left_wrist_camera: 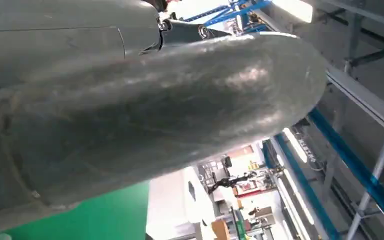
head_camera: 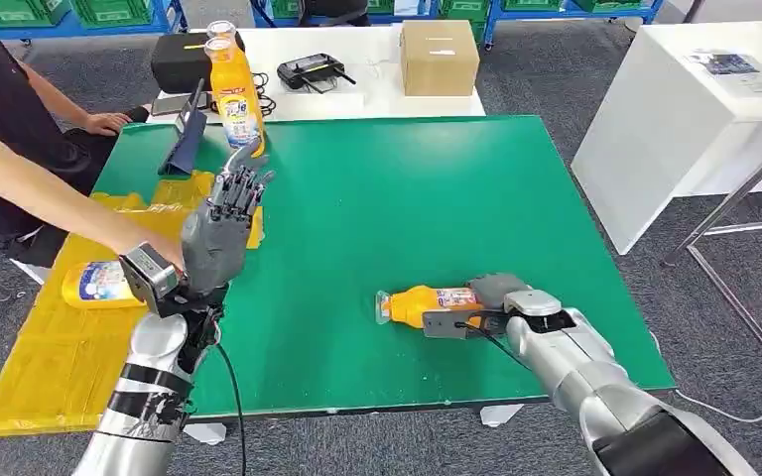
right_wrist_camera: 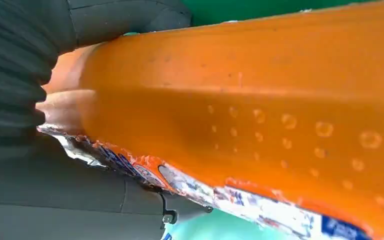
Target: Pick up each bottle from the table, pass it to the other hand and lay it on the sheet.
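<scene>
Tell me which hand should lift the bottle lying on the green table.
Right. The right hand is already wrapped around the lying orange bottle on the green table. The left hand is raised, fingers spread, holding nothing, well apart from it, likely placed to receive the handover.

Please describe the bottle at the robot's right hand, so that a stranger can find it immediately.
On the green table, look at its near edge. There the orange bottle lies on its side, gripped by the right hand. Another stands upright at the far edge; a third lies on the yellow sheet.

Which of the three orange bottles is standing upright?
The bottle at the table's far edge stands upright. The bottle at the right hand and the bottle on the yellow sheet lie flat.
</scene>
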